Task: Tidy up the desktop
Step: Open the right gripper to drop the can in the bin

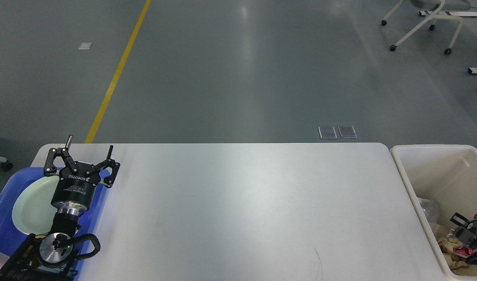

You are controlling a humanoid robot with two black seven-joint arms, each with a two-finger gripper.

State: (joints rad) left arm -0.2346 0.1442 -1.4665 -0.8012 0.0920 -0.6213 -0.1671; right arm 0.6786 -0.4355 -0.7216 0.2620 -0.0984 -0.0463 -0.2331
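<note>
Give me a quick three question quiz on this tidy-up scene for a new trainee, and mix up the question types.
1. True or false: the left gripper has its fingers spread open above the blue tray.
2. Where is the right gripper? A) over the middle of the desktop B) low inside the cream bin C) above the pale green plate
3. Fill in: the plate lies in the ____ tray.

Key
1. True
2. B
3. blue

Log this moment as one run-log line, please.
left gripper open over blue tray | right gripper low inside cream bin, state unclear | desktop
</note>
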